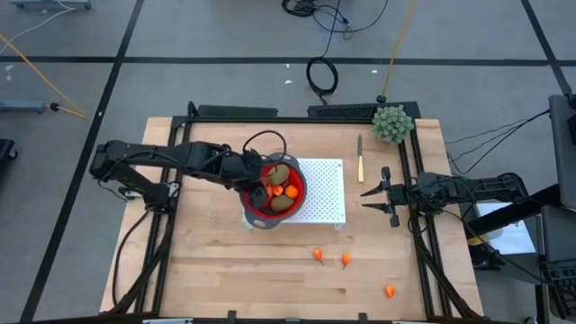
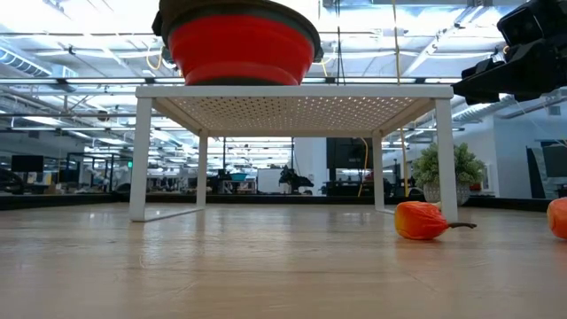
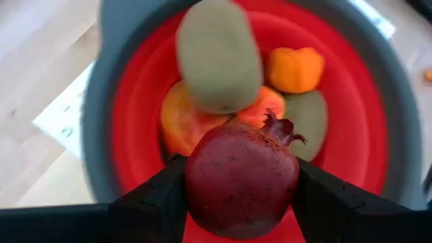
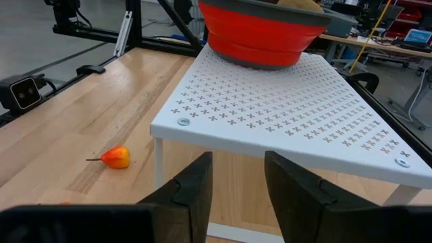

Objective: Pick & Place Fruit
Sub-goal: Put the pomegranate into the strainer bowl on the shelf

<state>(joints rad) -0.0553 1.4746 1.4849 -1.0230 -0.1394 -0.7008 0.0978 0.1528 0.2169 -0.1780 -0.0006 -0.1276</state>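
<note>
A red bowl with a grey rim (image 1: 270, 222) stands on the left part of a white perforated rack (image 1: 326, 193). In it lie two brown kiwis (image 3: 219, 57), an orange piece (image 3: 295, 69) and a red-orange fruit (image 3: 181, 121). My left gripper (image 3: 239, 185) hangs over the bowl, shut on a dark red pomegranate (image 3: 241, 162). Three tiny orange bits (image 1: 346, 260) lie on the table near its front edge. My right gripper (image 1: 376, 200) waits open beside the rack's right edge. My left gripper pinches the pomegranate across its round body (image 3: 202, 182), one finger (image 3: 162, 199) on each side. The fingers come from above, slanting down from the table's left. The fruit's crown (image 3: 280, 127) points away from the wrist, over the bowl's inside. Whether it rests on the fruit below cannot be told.
A slim wooden-handled knife (image 1: 360, 158) lies on the table behind the rack's right corner. A green bushy ball (image 1: 393, 123) sits at the far right corner. In the low view the rack (image 2: 292, 91) stands on thin legs, with an orange bit (image 2: 423, 220) beside it.
</note>
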